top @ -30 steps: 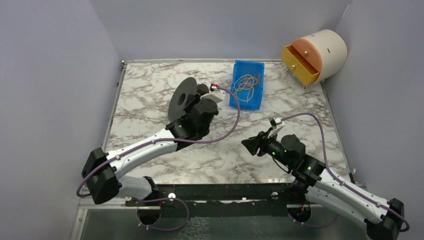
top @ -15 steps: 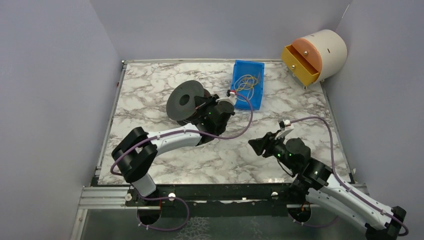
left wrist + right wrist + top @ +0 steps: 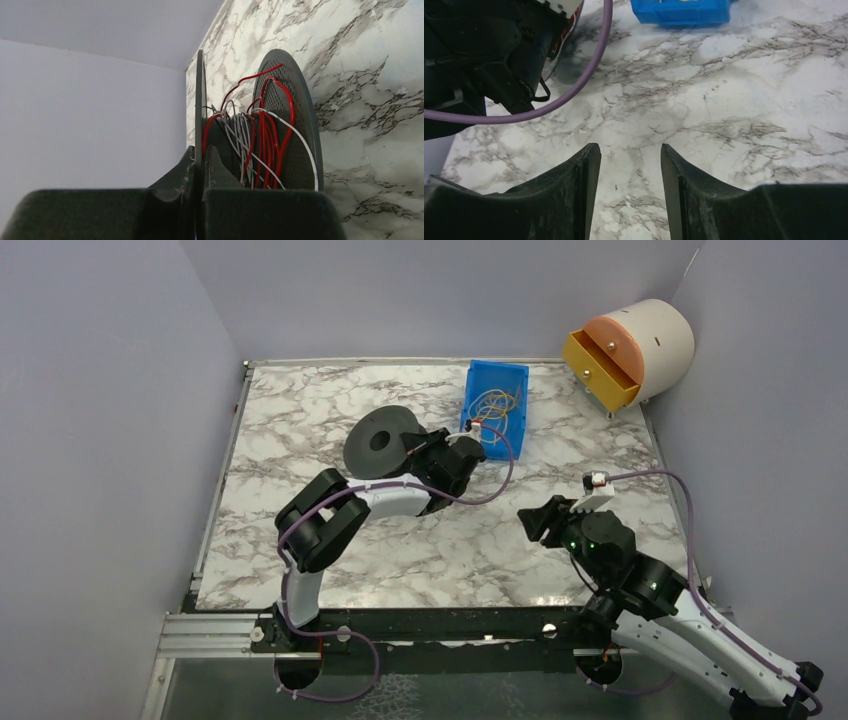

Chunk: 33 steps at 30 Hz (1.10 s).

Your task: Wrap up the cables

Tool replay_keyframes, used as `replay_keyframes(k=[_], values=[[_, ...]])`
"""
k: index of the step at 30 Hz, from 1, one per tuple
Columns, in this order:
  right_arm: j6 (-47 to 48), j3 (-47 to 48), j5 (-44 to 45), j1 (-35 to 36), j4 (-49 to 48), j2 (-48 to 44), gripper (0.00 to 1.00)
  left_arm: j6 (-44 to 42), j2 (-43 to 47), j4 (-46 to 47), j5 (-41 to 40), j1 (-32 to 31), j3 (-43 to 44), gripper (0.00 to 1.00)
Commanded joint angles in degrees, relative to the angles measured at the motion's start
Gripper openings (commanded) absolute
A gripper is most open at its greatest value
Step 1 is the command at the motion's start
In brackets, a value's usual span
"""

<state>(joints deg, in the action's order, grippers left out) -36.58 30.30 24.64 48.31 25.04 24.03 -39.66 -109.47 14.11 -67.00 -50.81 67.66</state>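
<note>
A dark grey spool (image 3: 380, 442) lies tilted at mid-table. In the left wrist view red and white cables (image 3: 265, 137) are wound loosely round its core, between two flanges. My left gripper (image 3: 200, 151) is shut on the thin edge of the nearer flange (image 3: 200, 90); from above the left gripper (image 3: 418, 452) sits at the spool's right side. More thin cables (image 3: 491, 405) lie coiled in the blue bin (image 3: 507, 443). My right gripper (image 3: 630, 150) hangs open over bare marble with nothing between its fingers; in the top view the right gripper (image 3: 534, 523) is to the right of the spool.
A round white drawer unit (image 3: 645, 340) with an open yellow drawer (image 3: 598, 368) stands at the back right corner. The left arm's lilac hose (image 3: 574, 95) loops across the marble near my right gripper. Grey walls enclose the table (image 3: 300, 410).
The left arm has swung right toward the blue bin, carrying the spool and laying it flatter. The right arm has drawn back to the right, its jaws slightly wider.
</note>
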Motion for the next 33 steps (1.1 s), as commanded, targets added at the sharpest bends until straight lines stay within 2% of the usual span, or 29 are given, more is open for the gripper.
replay_keyframes(k=[1, 9, 23, 26, 33], values=[[-1.72, 0.8, 3.26, 0.29, 4.41, 0.9, 0.54, -0.96, -2.78, 2.68, -4.01, 0.83, 3.94, 0.0], [-4.07, -1.66, 0.28, 0.29, 2.51, 1.71, 0.56, -2.31, -8.92, 2.7, -4.26, 1.96, 7.29, 0.01], [-5.12, -2.34, -0.07, 0.29, 2.12, 3.98, 0.57, -1.62, -13.25, 1.36, -2.8, 4.14, 8.72, 0.32], [-4.83, -2.28, -0.01, 0.29, 1.54, 4.88, 0.58, 1.24, -13.49, -1.6, -2.2, 4.42, 9.04, 0.41], [-4.21, -1.81, -0.61, 0.29, 0.56, 6.05, 0.58, 15.77, -12.81, -15.34, 3.2, 4.58, 11.65, 0.56]])
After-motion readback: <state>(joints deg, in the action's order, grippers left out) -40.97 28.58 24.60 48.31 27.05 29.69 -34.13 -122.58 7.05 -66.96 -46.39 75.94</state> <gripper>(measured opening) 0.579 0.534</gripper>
